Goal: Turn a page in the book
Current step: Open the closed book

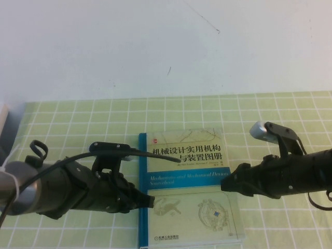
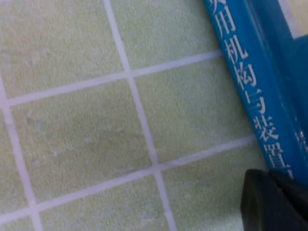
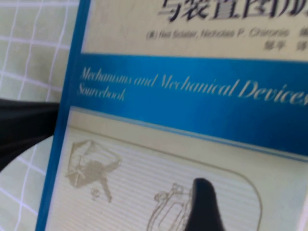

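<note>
The book [image 1: 189, 192] lies closed on the green grid mat, pale greenish cover up, blue spine on its left. No white page shows; the pages are hidden under the cover. My left gripper [image 1: 150, 201] is low on the mat, shut and empty, its tip against the book's spine [image 2: 260, 72]; it shows dark in the left wrist view [image 2: 276, 202]. My right gripper [image 1: 225, 185] is over the cover's right part, near the blue band, open and empty. One of its fingertips [image 3: 204, 202] shows above the cover drawing; the other is out of frame.
The green grid mat [image 1: 78, 119] covers the table up to a white wall [image 1: 155, 41]. A pale object [image 1: 3, 124] stands at the far left edge. My left arm [image 3: 24, 125] shows dark beside the spine in the right wrist view.
</note>
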`<state>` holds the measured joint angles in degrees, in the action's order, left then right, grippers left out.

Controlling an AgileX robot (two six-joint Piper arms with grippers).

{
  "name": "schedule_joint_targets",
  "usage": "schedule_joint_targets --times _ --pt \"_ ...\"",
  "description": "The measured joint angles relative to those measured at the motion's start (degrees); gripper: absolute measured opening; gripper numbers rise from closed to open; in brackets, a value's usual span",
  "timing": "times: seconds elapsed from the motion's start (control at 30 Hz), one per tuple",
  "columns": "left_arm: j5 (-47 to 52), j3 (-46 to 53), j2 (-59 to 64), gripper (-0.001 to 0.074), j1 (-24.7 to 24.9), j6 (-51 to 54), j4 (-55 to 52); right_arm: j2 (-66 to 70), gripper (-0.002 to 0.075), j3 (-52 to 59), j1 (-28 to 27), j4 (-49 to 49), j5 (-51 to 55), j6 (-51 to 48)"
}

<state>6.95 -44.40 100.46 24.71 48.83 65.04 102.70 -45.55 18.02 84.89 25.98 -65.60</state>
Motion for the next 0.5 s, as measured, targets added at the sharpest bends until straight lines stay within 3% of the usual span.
schedule_joint_targets --times 0.5 --pt "-3.1 -1.7 0.3 -0.0004 0.2 0.5 0.1 5.7 0.044 -0.1 -1.2 11.2 6.6 -12.3"
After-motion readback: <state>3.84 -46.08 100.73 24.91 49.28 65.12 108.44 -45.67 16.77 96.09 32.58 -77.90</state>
